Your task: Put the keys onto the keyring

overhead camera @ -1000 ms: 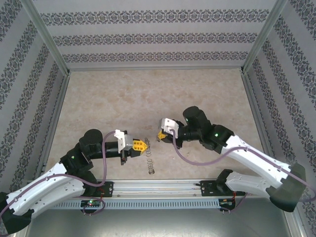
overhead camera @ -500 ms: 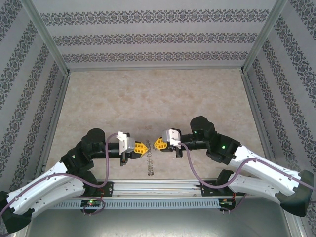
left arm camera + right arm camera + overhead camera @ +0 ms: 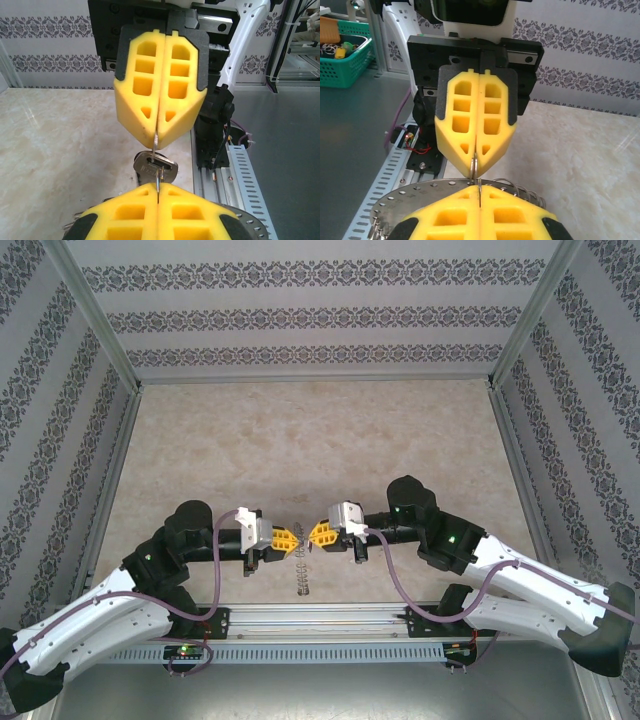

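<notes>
Beige marbled tabletop (image 3: 300, 440) carries two arms meeting tip to tip. The left gripper (image 3: 296, 540) looks clamped on a wire loop of the keyring (image 3: 405, 195), whose grey disc sits just below both sets of tips. The right gripper (image 3: 312, 534), facing it, appears clenched on the key (image 3: 152, 167), which dangles crosswise just under its tips. The loop lies straight ahead, touching or nearly so.

White-black arms (image 3: 100, 615), yellow fingers (image 3: 140, 85), purple cables (image 3: 214, 570)
</notes>
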`<state>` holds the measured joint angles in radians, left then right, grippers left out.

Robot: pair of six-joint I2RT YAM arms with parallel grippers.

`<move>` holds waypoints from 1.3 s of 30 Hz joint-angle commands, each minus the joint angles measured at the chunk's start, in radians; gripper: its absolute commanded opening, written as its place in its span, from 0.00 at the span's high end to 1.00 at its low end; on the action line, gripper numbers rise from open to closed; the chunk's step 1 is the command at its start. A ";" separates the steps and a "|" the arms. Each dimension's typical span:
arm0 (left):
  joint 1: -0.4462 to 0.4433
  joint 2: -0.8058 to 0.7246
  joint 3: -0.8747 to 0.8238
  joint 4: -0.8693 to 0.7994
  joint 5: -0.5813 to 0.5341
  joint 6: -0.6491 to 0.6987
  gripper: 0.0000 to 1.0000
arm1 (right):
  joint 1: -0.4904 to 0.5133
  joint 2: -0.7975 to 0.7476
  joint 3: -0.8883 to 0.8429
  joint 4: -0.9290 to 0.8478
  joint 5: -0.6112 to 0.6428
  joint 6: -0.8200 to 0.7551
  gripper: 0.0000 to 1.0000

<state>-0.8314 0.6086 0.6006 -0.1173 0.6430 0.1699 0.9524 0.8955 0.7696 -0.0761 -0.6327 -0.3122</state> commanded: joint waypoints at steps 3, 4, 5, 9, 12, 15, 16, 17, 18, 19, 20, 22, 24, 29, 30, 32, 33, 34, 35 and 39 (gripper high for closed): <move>-0.003 -0.024 0.028 0.017 -0.017 0.025 1.00 | 0.015 -0.003 0.000 0.007 -0.043 0.028 1.00; -0.003 -0.025 0.027 0.019 -0.017 0.025 1.00 | 0.016 -0.003 0.002 0.004 -0.043 0.030 1.00; -0.003 -0.025 0.027 0.020 -0.015 0.022 1.00 | 0.016 -0.001 0.003 0.004 -0.044 0.030 1.00; -0.003 -0.024 0.026 0.023 -0.012 0.022 1.00 | 0.017 0.015 0.012 0.004 -0.032 0.031 1.00; -0.003 -0.025 0.025 0.022 -0.010 0.021 1.00 | 0.017 0.033 0.016 0.010 -0.022 0.036 1.00; -0.003 -0.027 0.024 0.025 -0.010 0.020 1.00 | 0.017 0.051 0.025 0.015 -0.014 0.042 1.00; -0.003 -0.027 0.022 0.027 -0.011 0.020 1.00 | 0.017 0.053 0.023 0.022 -0.018 0.046 1.00; -0.003 -0.027 0.023 0.026 -0.010 0.020 1.00 | 0.017 0.054 0.021 0.029 -0.024 0.051 1.00; -0.003 -0.027 0.023 0.025 -0.010 0.020 1.00 | 0.017 0.054 0.020 0.035 -0.023 0.055 1.00; -0.002 -0.029 0.024 0.024 -0.011 0.020 1.00 | 0.017 0.053 0.018 0.039 -0.023 0.056 1.00; -0.003 -0.030 0.023 0.023 -0.013 0.019 1.00 | 0.017 0.048 0.016 0.041 -0.021 0.057 1.00; -0.003 -0.034 0.022 0.022 -0.017 0.022 1.00 | 0.017 0.033 0.007 0.047 -0.013 0.061 1.00; -0.003 -0.035 0.022 0.023 -0.017 0.022 1.00 | 0.017 0.021 0.000 0.054 -0.008 0.069 1.00; -0.003 -0.035 0.018 0.027 -0.013 0.020 1.00 | 0.017 0.022 -0.003 0.062 -0.012 0.085 1.00; -0.003 -0.035 0.019 0.028 -0.014 0.020 1.00 | 0.017 0.026 -0.001 0.059 -0.014 0.085 1.00; -0.003 -0.036 0.019 0.027 -0.013 0.019 1.00 | 0.017 0.028 -0.001 0.060 -0.013 0.087 1.00; -0.004 -0.036 0.019 0.026 -0.015 0.019 1.00 | 0.017 0.028 -0.001 0.061 -0.012 0.088 1.00; -0.003 -0.038 0.018 0.025 -0.016 0.019 1.00 | 0.017 0.027 -0.001 0.060 -0.011 0.088 1.00; -0.003 -0.039 0.019 0.025 -0.016 0.019 1.00 | 0.017 0.026 -0.001 0.059 -0.009 0.088 1.00; -0.003 -0.045 0.018 0.025 -0.022 0.020 1.00 | 0.017 0.012 -0.007 0.061 -0.003 0.092 1.00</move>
<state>-0.8310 0.5842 0.6006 -0.1177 0.6167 0.1764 0.9604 0.9253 0.7696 -0.0479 -0.6437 -0.2367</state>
